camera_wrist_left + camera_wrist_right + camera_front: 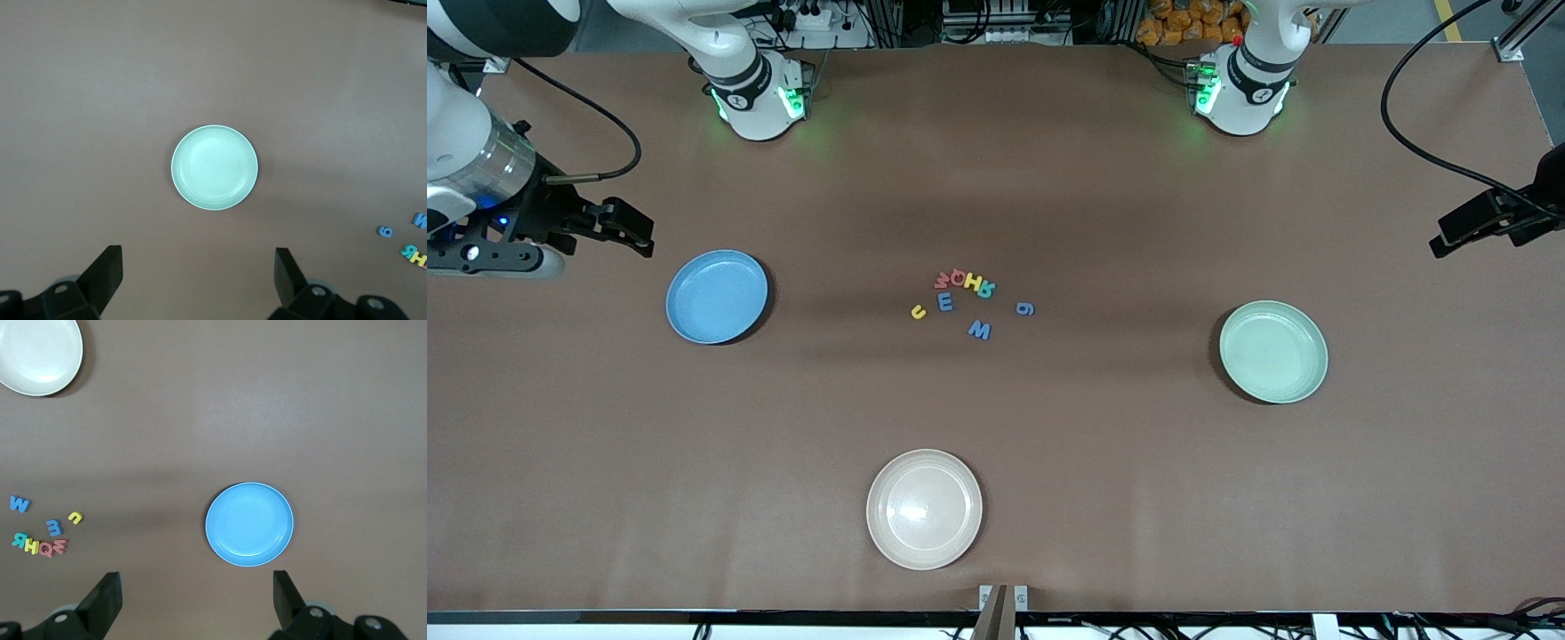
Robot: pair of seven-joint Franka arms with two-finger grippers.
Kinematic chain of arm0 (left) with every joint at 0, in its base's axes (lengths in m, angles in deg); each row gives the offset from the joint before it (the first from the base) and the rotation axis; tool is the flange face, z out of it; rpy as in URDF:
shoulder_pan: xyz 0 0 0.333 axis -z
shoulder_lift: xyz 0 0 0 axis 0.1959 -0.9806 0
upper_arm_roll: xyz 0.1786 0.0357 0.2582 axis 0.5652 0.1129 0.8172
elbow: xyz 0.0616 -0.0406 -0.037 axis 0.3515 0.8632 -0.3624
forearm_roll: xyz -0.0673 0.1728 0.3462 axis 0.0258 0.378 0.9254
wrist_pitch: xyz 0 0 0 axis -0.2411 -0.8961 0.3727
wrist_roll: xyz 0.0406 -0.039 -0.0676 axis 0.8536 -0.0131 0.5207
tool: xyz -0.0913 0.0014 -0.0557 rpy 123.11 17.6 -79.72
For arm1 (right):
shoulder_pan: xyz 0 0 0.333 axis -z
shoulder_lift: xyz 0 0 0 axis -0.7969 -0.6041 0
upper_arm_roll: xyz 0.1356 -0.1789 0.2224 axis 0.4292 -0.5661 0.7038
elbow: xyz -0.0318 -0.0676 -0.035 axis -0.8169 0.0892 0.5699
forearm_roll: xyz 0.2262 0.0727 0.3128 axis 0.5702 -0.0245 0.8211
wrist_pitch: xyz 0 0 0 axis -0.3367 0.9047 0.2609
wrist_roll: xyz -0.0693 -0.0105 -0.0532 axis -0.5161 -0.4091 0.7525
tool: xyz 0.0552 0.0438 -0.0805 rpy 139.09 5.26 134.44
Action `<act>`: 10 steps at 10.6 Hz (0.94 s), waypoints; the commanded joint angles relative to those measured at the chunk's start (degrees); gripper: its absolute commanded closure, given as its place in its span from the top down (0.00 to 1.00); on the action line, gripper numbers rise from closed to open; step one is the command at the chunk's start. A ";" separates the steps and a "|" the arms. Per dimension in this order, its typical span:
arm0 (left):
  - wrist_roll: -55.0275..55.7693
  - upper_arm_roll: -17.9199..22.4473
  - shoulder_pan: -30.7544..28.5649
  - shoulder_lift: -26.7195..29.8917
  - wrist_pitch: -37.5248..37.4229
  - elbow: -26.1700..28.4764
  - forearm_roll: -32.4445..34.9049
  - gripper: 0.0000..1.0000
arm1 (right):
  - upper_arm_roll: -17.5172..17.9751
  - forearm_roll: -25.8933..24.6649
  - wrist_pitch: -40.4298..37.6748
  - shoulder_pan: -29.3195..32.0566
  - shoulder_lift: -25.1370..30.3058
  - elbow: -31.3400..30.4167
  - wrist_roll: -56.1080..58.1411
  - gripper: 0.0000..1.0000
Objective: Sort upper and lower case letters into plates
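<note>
My left hand (198, 280) hangs open and empty above the mint plate (1273, 351). My right hand (197, 603) is open too, over the blue plate (717, 296). The letters (965, 298) lie clustered mid-counter (1103, 462) between both plates; a cream plate (924, 508) sits nearer the front camera.

Both arms are glossy white with black bands at the joints. Each round base, standing on the brown table (1049, 178), glows with green lights. The right arm carries a clear, grey-tinted wrist section with a small blue light, and a thin black cable loops from it. The right gripper (627, 227) is matte black with blocky angular fingers (107, 597); silver screws sit in its mount. The left gripper (1463, 233) is black too, trailed by a long curving black cable.
</note>
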 commanded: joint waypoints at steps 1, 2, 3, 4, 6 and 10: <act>0.12 0.03 -0.06 -0.66 0.17 -1.15 -1.21 1.00 | -0.16 0.09 -0.18 -0.32 -0.01 0.23 -0.83 1.00; 0.03 0.03 0.03 -0.92 0.18 -1.24 -1.31 1.00 | -0.25 0.09 -0.36 -0.32 -0.10 0.23 -0.83 1.00; 0.03 0.03 0.03 -0.92 0.18 -1.24 -1.31 1.00 | -0.25 0.09 -0.54 -0.32 -0.10 0.23 -0.83 1.00; -0.41 0.11 0.03 -1.01 0.18 -1.24 -1.23 1.00 | -0.16 0.09 -0.54 -0.32 -0.01 0.23 -0.83 1.00; -0.76 0.03 0.03 -1.44 0.18 -1.15 -1.23 1.00 | -0.25 0.01 -0.54 -0.49 -0.10 0.23 -0.83 1.00; -2.96 0.03 0.38 -1.80 0.18 -1.15 -0.52 1.00 | -0.25 0.01 -0.63 -0.23 -0.19 0.15 -0.13 1.00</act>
